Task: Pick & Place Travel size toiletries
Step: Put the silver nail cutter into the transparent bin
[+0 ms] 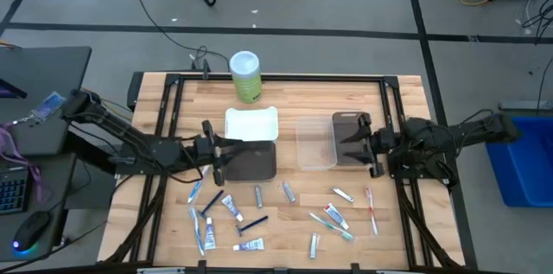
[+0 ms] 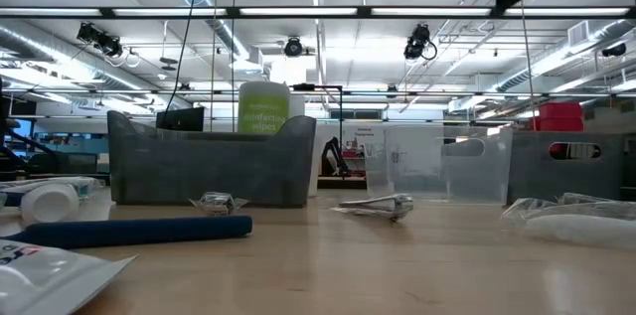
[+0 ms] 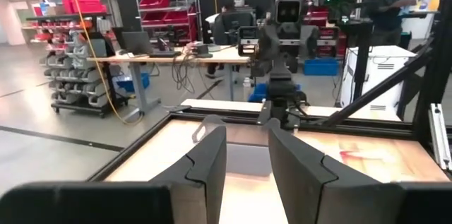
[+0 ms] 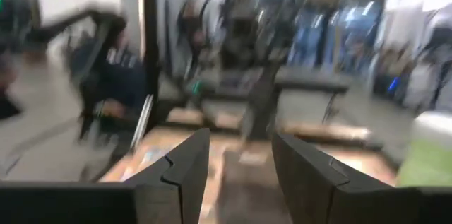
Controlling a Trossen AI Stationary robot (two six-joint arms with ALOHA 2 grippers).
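Both your arms are stretched inward, facing each other mid-table; left gripper (image 1: 217, 152) and right gripper (image 1: 352, 143) have fingers parted, holding nothing.

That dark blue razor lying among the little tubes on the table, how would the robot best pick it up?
Probably by the middle of its handle. The dark blue razor lies flat on the table, slanted, with a little bare wood along both long sides. A gripper coming straight down, fingers set across the slim handle, should close on it cleanly. The left gripper hangs nearer to it than the right gripper.
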